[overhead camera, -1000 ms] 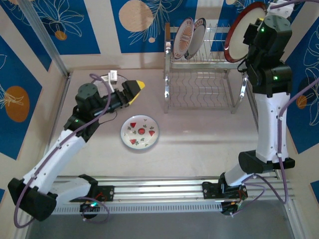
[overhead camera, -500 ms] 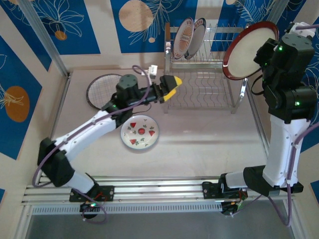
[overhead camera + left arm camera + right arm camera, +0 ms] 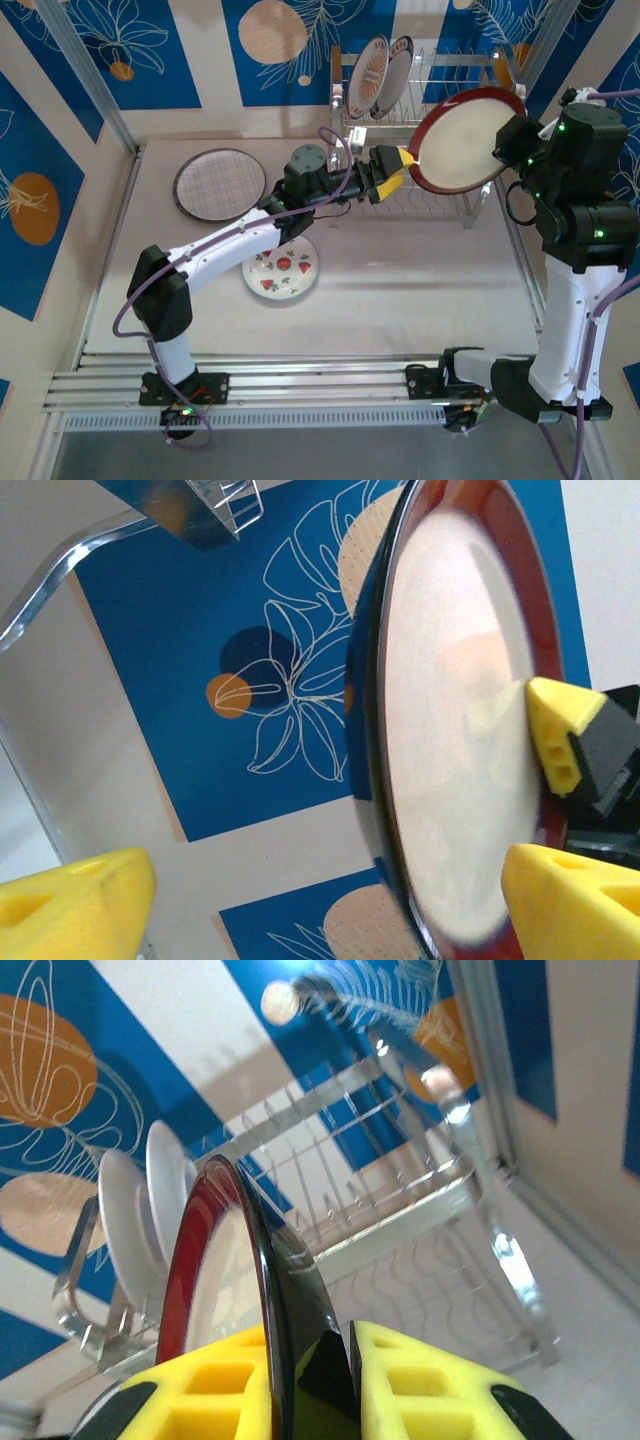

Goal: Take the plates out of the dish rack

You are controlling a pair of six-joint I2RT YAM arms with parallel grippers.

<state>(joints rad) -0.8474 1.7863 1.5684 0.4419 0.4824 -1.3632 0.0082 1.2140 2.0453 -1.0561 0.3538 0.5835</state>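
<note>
Top external: R arm (image 3: 570,230) holds the dark-rimmed red plate (image 3: 462,140) on edge in the air, overlapping the right half of the dish rack (image 3: 430,205) in this view. The right jaws are clamped on the plate's right rim. L arm (image 3: 230,240) stretches across the desk (image 3: 400,290) to the plate's left edge, left jaws apart.

Left wrist cam: the plate's rim stands between the yellow fingertips (image 3: 75,900), much nearer one of them; contact can't be told.

Right wrist cam: yellow pads (image 3: 420,1380) pinch the rim from both sides.

Two more plates (image 3: 382,72) stand upright at the left end of the rack's upper tier. Flat on the desk: plaid plate (image 3: 219,184) toward the left wall & strawberry plate (image 3: 281,264) partly under the L arm, the two apart.
</note>
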